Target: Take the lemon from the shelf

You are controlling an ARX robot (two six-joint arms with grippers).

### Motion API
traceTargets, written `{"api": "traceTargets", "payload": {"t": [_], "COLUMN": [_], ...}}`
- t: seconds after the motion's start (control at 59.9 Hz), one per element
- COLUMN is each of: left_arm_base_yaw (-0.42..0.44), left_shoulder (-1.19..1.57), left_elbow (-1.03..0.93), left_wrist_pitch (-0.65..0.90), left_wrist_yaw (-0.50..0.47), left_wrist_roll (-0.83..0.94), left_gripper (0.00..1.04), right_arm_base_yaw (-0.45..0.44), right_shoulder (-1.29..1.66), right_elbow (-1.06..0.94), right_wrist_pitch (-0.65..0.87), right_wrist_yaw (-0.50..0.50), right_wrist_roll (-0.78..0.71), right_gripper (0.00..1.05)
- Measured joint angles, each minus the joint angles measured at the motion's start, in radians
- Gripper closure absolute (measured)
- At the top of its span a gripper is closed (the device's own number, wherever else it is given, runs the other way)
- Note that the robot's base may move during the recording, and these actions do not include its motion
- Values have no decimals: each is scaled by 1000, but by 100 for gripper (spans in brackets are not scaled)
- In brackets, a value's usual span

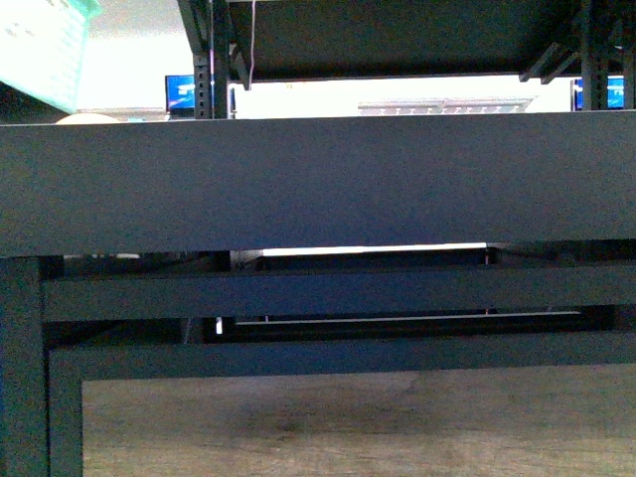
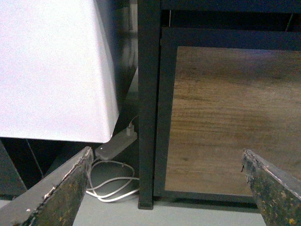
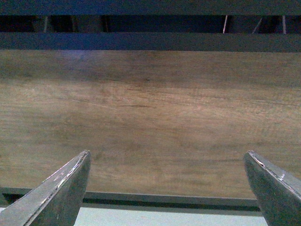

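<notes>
The lemon is out of view in every frame. The shelf [image 1: 318, 184] fills the front view: the wide black front edge of one tray runs across the middle, with black rails and a wooden bottom board [image 1: 348, 417] below it. Neither arm shows in the front view. My left gripper [image 2: 167, 188] is open and holds nothing, facing a black shelf leg [image 2: 146, 117] and the wooden board [image 2: 225, 117]. My right gripper [image 3: 167, 186] is open too, with only the same wooden board [image 3: 150, 117] and the black frame rail [image 3: 150, 41] in front of it.
A white box-like surface [image 2: 51, 70] stands beside the shelf leg, with a white power strip [image 2: 115, 145] and coiled white cable [image 2: 110, 183] on the grey floor. A teal basket [image 1: 45, 45] hangs at the upper left, with blue screens [image 1: 181, 94] behind.
</notes>
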Motion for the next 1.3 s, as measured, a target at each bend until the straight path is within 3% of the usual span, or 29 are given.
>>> {"api": "traceTargets", "payload": {"t": [1.302], "left_arm_base_yaw": [0], "left_shoulder": [0], "left_elbow": [0], "left_wrist_pitch": [0], "left_wrist_yaw": [0], "left_wrist_roll": [0], "left_gripper": [8], "right_arm_base_yaw": [0], "right_shoulder": [0], "right_elbow": [0], "right_wrist_pitch": [0], "right_wrist_yaw": [0], "right_wrist_roll": [0], "right_gripper": [7]}}
